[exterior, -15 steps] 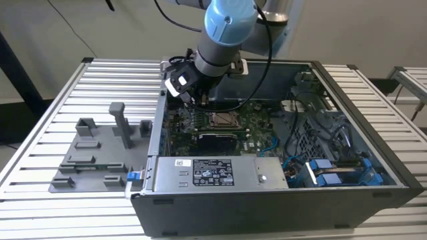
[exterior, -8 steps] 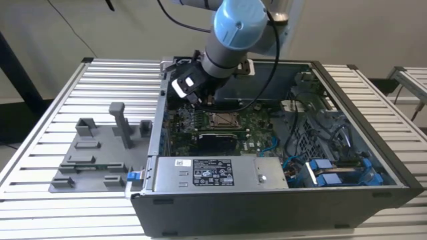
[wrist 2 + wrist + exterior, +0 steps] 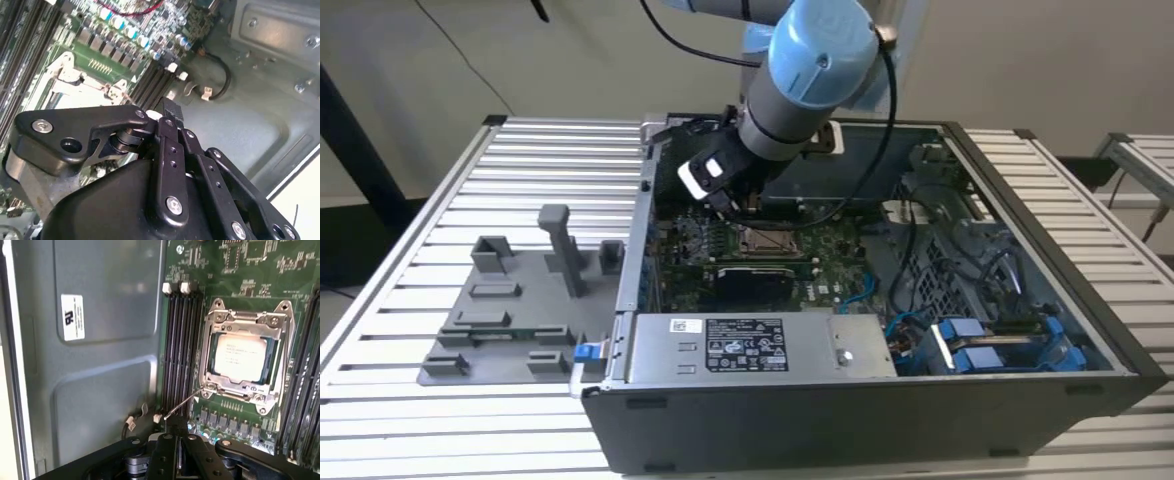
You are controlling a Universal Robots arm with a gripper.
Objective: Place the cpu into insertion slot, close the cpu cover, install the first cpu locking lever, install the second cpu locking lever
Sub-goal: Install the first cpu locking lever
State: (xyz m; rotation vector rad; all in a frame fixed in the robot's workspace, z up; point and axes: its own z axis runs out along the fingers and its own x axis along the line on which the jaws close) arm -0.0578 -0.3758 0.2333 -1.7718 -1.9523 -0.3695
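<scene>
The cpu [image 3: 243, 357] lies flat in the insertion slot [image 3: 769, 239], its pale metal top facing up, as the first wrist view shows from straight above. The cpu cover [image 3: 246, 324] is down over it, and its silvery frame goes around the edges of the chip. From one corner of the socket a thin wire locking lever [image 3: 184, 403] stands out at a slant, across the dark memory slots [image 3: 180, 350]. Its free end is just beside the tip of the gripper [image 3: 176, 426]. The fingers [image 3: 172, 432] are closed together, and I see nothing between them. The second wrist view looks along the black body of the gripper [image 3: 170, 109]. Here the narrow tip hangs above the board near the grey case wall [image 3: 260, 60], a corner of the socket is behind it, and a black cable [image 3: 225, 75] loops on the wall. The exterior view gives the wider scene. The light blue arm [image 3: 807, 70] reaches down into the open computer case [image 3: 854, 420], with the gripper [image 3: 736, 205] close above the socket in the middle of the green board. A power supply [image 3: 747, 345] with a label sits at the near edge. The case rests on a slatted desk [image 3: 400, 230], and a grey fixture [image 3: 507, 320] lies on the desk at the exterior view's left.
</scene>
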